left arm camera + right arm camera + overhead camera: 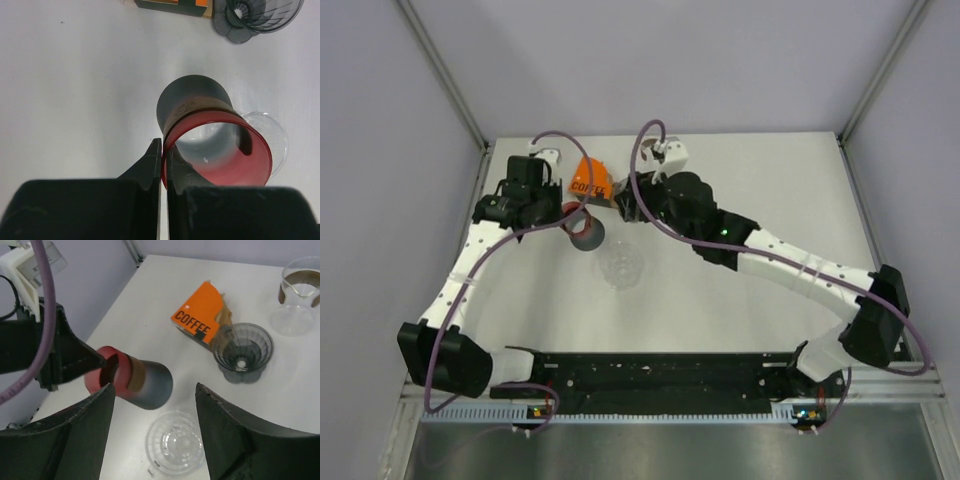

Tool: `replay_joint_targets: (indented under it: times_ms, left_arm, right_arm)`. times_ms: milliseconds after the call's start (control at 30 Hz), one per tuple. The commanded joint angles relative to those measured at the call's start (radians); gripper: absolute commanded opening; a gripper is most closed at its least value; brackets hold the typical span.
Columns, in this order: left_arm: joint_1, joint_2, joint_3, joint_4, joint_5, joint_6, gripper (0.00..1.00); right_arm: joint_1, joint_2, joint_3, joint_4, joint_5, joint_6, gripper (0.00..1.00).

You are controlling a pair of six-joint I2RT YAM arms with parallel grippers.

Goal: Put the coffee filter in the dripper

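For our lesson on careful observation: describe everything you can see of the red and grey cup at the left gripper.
The cup is a tall tumbler with a matt dark grey body, a brown band around its middle, and a red rim and lining. It looks like plastic. Nothing shows inside it. It is tipped on its side, mouth toward the left gripper, which is shut on the rim wall. A clear glass saucer lies beside it. The cup touches neither that nor the table.

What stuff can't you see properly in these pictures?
Top view: the right arm mostly covers the grey dripper.
Left wrist view: the top edge cuts off the coffee box.
Right wrist view: the frame edge cuts off the glass jug.
Filters in the box: cannot tell.
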Motion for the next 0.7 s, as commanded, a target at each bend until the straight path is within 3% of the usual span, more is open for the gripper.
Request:
replay_joint_targets:
  times_ms: [0, 367, 667]
  left_arm:
    - [-0.043, -0.069, -0.026, 0.069, -0.13, -0.254, 0.0]
    - [-0.059, -0.055, 0.036, 0.03, -0.125, -0.369, 0.0]
    - [-0.066, -0.051, 0.042, 0.047, -0.137, -0.375, 0.0]
  right_arm:
    - [0.072, 0.165, 0.152, 0.08, 0.095, 0.027, 0.65]
    - [0.103, 0.41, 0.375, 0.018, 0.124, -0.006, 0.65]
    - [0.103, 0.592, 0.568, -0.162, 0.144, -0.089, 0.63]
